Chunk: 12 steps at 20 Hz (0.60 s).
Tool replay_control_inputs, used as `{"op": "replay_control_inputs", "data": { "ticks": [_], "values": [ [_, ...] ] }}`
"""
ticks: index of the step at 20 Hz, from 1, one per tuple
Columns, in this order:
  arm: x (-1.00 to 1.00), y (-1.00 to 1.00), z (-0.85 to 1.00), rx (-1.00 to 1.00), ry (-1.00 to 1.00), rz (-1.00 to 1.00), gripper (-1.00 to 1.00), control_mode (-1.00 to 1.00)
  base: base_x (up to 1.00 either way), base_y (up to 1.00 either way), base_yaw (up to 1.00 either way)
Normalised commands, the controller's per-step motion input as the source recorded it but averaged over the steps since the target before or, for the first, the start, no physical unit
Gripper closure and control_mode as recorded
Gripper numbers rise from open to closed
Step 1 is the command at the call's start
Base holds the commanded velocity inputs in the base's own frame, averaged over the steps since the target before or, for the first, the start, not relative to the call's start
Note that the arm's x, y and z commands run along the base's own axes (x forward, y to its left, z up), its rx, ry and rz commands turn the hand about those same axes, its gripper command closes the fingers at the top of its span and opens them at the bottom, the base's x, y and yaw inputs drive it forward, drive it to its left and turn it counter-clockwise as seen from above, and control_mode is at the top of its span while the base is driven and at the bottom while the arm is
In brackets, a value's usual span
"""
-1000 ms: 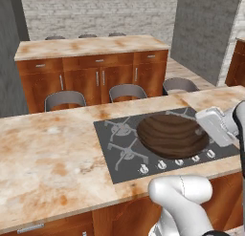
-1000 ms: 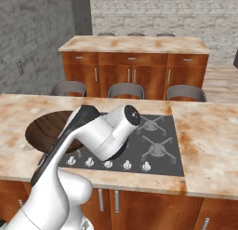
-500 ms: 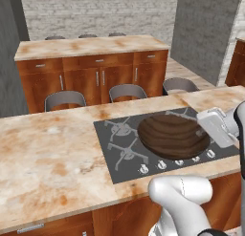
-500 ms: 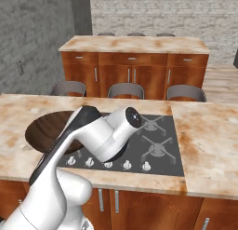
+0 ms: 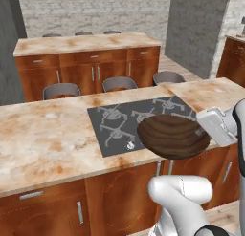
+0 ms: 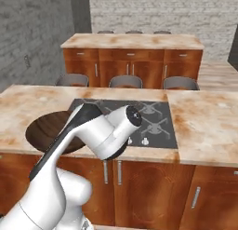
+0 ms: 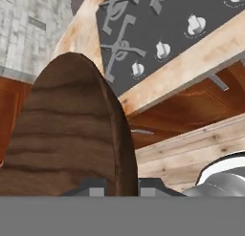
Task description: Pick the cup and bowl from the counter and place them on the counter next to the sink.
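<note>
The bowl (image 5: 170, 134), wide, shallow and of dark wood grain, hangs tilted in the air over the front edge of the counter (image 5: 48, 139). My gripper (image 5: 205, 134) is shut on its right rim. In the hand view the bowl (image 7: 72, 134) stands on edge, its rim pinched between the two tips of the gripper (image 7: 122, 186). From the right base view the bowl (image 6: 46, 130) shows at the left, partly behind my arm. The cup and the sink are out of view.
A grey five-burner cooktop (image 5: 124, 118) lies in the counter behind the bowl, its knobs along the front. Three grey stools (image 5: 119, 82) stand beyond it. A second counter with cabinets (image 5: 86, 44) stands farther back, and a grey pillar (image 5: 196, 29) rises at the right.
The whole picture has shifted: the base has backed away from the counter, so more cabinet front shows. The bowl stays in the gripper and now hangs over the counter's front edge.
</note>
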Motion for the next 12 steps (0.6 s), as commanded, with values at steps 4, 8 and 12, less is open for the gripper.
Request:
{"op": "replay_control_inputs", "data": {
  "ticks": [4,8,12],
  "values": [
    [0.00,0.00,0.00,0.00,0.00,0.00,1.00,1.00,-0.88,-0.58,-0.28],
    [0.00,0.00,0.00,0.00,0.00,0.00,1.00,1.00,-0.16,-0.79,-0.64],
    [0.00,0.00,0.00,0.00,0.00,0.00,1.00,1.00,0.00,-0.67,-0.72]
  ]
}}
